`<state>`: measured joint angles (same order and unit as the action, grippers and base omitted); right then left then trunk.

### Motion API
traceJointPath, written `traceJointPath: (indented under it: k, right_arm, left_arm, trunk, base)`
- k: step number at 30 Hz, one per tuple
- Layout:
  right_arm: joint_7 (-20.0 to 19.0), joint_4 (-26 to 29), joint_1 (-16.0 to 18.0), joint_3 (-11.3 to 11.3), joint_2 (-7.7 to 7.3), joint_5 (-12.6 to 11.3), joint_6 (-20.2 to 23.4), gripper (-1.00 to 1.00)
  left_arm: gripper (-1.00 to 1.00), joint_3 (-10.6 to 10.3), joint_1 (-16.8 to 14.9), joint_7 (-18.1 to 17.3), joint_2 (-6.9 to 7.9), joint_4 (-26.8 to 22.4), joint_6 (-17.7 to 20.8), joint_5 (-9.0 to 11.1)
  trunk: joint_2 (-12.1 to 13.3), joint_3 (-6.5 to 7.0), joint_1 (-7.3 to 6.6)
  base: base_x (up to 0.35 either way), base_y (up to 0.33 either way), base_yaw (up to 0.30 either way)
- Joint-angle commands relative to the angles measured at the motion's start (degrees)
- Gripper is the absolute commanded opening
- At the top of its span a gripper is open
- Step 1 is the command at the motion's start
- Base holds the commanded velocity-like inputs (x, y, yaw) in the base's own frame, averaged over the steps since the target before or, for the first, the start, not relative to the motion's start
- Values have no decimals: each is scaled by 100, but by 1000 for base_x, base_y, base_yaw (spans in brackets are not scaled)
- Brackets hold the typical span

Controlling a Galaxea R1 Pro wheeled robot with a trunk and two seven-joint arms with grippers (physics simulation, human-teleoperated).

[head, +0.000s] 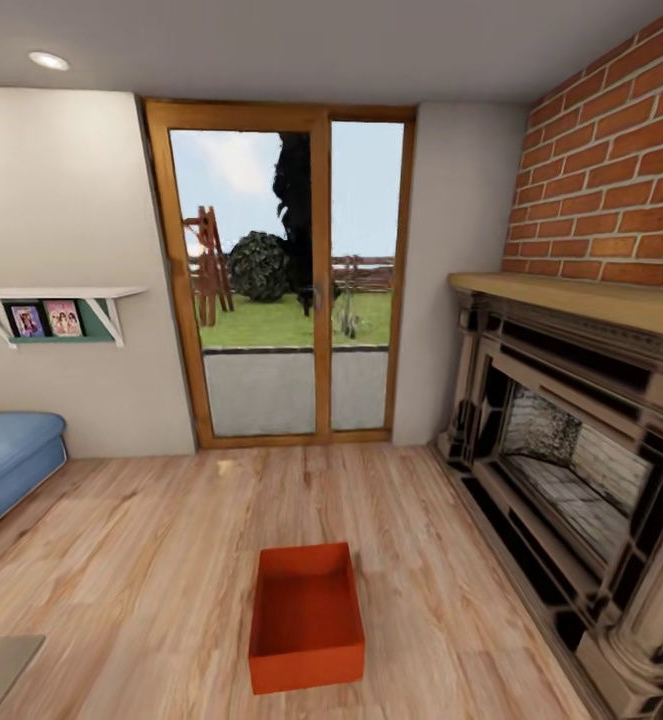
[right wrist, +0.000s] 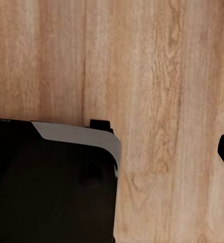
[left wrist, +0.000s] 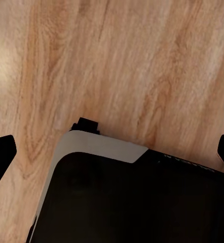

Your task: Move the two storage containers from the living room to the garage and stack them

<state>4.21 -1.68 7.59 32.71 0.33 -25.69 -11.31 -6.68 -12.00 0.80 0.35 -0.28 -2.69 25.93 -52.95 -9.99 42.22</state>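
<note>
Storage container point(head: 306, 618) sits open on the living room's wood floor point(head: 151, 560) ahead of me — between sofa point(head: 6, 465) and fireplace point(head: 571, 470). Left gripper's open; right gripper's opening — I can't tell.

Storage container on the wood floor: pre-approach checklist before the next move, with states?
1. Storage container in head view, centred ahead: ok.
2. It sits upright, open top up, nothing inside: ok.
3. Wood floor between the robot and it is bare: ok.
4. Side clearance: fireplace to the right, sofa to the left, both apart from it: ok.
5. Second container located: not ok.
6. Grippers open: left fingertips spread wide, ok; right cannot tell.
</note>
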Motion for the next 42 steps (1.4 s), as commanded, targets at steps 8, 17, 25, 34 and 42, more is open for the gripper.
traceJointPath:
  k: [8, 17, 25, 34, 42]
  right_arm:
    - [-23, -17, 6, 52, 10, -43, -30, 100]
    - [-11, -17, 6, 36, 11, -54, -22, 100]
    - [-8, -17, 8, 36, 19, -52, -21, 100]
    - [1, -17, 7, 22, 16, -67, -21, 100]
    - [1, -17, 7, 16, 2, -68, -21, 100]
  left_arm:
    - [100, -47, -4, 8, 0, 2, -16, 44]
    - [100, -49, -4, 9, 0, 2, -21, 44]
    - [100, -48, -4, 10, 0, 2, -21, 44]
    - [100, -50, -3, 10, 0, 2, -21, 44]
    - [100, -44, -3, 9, 0, 2, -39, 46]
  trunk:
    - [-5, -8, 4]
    - [-5, -8, 4]
    - [-5, -8, 4]
    - [-5, -8, 4]
    - [-5, -8, 4]
  base:
    - [312, 0, 0]
    - [313, 0, 0]
    - [314, 0, 0]
    - [313, 0, 1]
    - [85, 0, 196]
